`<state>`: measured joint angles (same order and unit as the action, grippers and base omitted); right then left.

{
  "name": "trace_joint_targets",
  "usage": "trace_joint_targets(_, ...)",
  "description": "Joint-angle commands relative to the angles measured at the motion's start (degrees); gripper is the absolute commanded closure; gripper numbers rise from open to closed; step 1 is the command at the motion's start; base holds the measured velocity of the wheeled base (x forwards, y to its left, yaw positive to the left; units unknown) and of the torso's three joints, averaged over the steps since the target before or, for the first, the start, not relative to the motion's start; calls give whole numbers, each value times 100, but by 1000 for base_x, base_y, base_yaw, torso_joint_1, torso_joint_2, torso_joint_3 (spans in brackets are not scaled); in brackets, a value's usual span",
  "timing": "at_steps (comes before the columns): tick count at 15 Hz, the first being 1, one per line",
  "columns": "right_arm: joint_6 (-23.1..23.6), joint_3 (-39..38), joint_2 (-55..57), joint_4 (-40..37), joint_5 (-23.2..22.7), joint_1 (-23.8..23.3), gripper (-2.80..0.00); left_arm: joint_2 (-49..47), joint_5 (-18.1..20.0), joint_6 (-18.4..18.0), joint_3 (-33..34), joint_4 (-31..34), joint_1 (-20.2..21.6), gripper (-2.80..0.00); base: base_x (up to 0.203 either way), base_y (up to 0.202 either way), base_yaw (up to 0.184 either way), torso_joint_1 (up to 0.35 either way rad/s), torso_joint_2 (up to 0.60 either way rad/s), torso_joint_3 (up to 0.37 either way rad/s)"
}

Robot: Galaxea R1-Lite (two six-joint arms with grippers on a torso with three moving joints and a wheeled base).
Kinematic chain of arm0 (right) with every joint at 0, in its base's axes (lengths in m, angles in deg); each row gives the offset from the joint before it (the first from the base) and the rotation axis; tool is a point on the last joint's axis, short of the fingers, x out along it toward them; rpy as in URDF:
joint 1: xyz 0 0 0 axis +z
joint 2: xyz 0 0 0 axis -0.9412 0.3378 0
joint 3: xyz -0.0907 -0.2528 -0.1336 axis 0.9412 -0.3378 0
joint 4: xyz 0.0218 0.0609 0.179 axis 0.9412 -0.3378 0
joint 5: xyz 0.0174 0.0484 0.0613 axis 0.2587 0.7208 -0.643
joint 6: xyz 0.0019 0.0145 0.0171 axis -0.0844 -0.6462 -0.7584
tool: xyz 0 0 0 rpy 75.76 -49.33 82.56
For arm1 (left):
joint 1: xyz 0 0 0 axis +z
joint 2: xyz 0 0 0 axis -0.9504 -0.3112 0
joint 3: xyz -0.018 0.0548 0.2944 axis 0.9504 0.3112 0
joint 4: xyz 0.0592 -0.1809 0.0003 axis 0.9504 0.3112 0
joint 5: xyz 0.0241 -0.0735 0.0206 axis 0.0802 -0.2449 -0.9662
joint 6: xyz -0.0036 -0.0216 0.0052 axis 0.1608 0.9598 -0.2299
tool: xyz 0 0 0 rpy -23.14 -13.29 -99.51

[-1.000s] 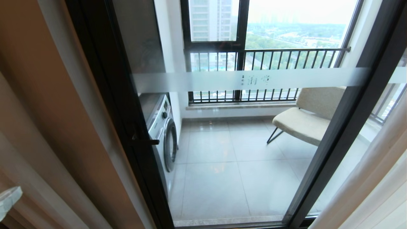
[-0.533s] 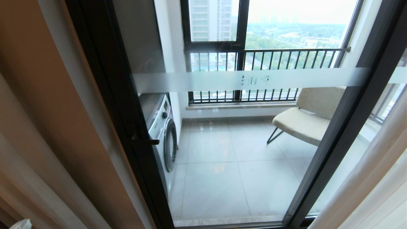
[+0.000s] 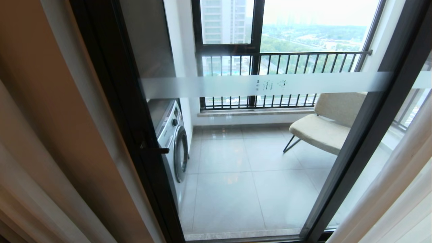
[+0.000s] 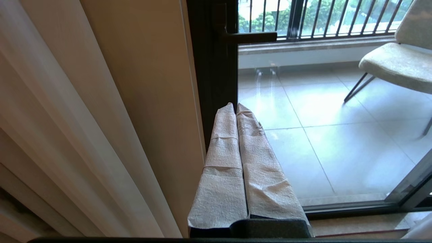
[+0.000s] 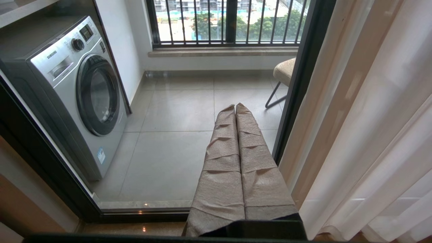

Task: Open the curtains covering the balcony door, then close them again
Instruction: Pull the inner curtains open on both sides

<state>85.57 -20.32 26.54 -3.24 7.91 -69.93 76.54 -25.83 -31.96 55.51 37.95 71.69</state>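
The curtains (image 3: 50,141) are drawn apart to the two sides, so the balcony door (image 3: 368,135) is uncovered; its glass has one frosted band (image 3: 236,85) across it, and one black handle (image 3: 153,149) sits on the left part of the frame. On the left side hang beige folds, and on the right side hang pale sheer folds (image 3: 398,189), near the right part of the frame. No arm shows in the head view. In the left wrist view, the left gripper (image 4: 235,108) is low before the left part of the door frame, with the beige folds beside it; its two wrapped fingers (image 4: 222,158) are pressed together and pinch nothing. In the right wrist view, the right gripper (image 5: 235,108) is low before the glass, just beside the sheer folds; its two wrapped fingers (image 5: 256,162) are also pressed together, with nothing between them. Behind the glass, on the tiled balcony, there is one washing machine (image 3: 172,135) at the left wall and one chair (image 3: 324,125) at the right side. Farther back is one window with a railing (image 3: 283,53).
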Motion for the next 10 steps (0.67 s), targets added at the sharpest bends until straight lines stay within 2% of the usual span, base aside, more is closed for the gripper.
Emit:
trace_joint_targets(1, 9, 0, -1, 2, -1, 2, 0, 237, -5, -7, 5, -11, 9, 0, 0, 0, 0, 0, 0, 0)
trace_joint_targets(10, 3, 0, -1, -2, 4, -4, 0, 237, -5, 2, 5, -11, 9, 0, 0, 0, 0, 0, 0, 0)
